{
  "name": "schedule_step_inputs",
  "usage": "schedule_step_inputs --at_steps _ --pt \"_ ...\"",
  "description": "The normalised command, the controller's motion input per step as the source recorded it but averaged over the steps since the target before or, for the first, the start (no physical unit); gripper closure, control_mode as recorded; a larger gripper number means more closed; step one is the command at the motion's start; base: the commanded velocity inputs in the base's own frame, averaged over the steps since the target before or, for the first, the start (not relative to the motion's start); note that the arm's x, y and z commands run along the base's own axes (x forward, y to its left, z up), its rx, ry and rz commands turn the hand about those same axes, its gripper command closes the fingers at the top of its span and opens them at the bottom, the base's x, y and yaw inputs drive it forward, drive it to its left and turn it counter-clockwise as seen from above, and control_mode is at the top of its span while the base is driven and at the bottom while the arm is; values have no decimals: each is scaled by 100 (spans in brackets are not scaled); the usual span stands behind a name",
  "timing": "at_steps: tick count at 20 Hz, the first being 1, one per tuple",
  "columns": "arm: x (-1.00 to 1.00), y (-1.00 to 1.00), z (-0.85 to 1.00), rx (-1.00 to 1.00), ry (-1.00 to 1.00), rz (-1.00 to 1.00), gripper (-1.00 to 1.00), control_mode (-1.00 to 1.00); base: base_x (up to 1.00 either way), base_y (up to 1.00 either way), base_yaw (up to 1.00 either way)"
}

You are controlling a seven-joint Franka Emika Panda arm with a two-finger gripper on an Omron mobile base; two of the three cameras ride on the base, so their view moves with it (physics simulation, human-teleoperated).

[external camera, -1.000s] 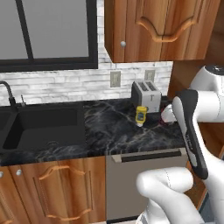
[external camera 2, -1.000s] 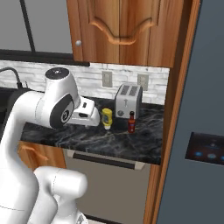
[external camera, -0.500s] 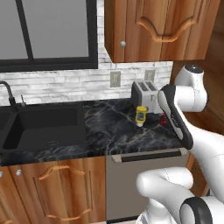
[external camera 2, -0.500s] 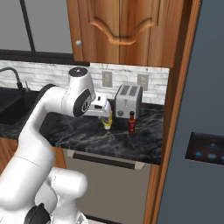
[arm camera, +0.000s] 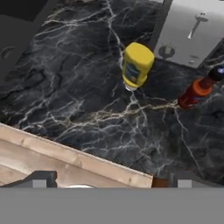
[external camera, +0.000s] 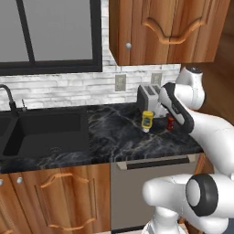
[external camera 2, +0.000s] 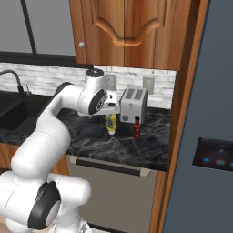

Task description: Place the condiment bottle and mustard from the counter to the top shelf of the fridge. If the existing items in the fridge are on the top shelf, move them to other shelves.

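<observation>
The yellow mustard point(arm camera: 137, 64) stands on the black marble counter point(arm camera: 65, 87), cap end down, in front of a toaster. To its right is the dark-red condiment bottle point(arm camera: 195, 92) with a black cap. My gripper point(arm camera: 111, 179) hovers above the counter's front edge with its tips far apart, open and empty. From the right base view the gripper point(external camera 2: 112, 109) hangs just above the mustard point(external camera 2: 111, 123), with the condiment bottle point(external camera 2: 136, 128) beside it. The fridge point(external camera 2: 205, 113) at right has its door shut, so the top shelf and existing items are hidden.
A silver toaster point(external camera 2: 133, 104) sits behind the two bottles against the brick wall. A black sink point(external camera: 45, 130) with a faucet point(external camera: 7, 97) lies at the left. Wooden upper cabinets point(external camera: 169, 27) hang above the counter point(external camera: 114, 137). A wooden panel separates the counter from the fridge.
The arm has swung forward and stretched out over the counter, bringing the hand from near the base to above the counter's front edge. The jaws stayed open; the bottles have not moved.
</observation>
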Motion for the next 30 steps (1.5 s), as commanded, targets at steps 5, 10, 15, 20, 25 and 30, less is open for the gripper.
schedule_step_inputs --at_steps 5,10,15,20,25,30 --pt "39 0 -14 0 1 26 -100 -100 0 0 0" --pt "12 0 -38 0 0 15 -100 -100 0 0 0" --pt "29 0 -24 2 0 13 -100 -100 0 0 0" --pt "40 -3 -9 1 0 11 -100 -100 0 0 0" --pt "34 -7 -11 0 0 6 -100 -100 0 0 0" --pt "23 -3 -16 0 0 5 -100 -100 0 0 0"
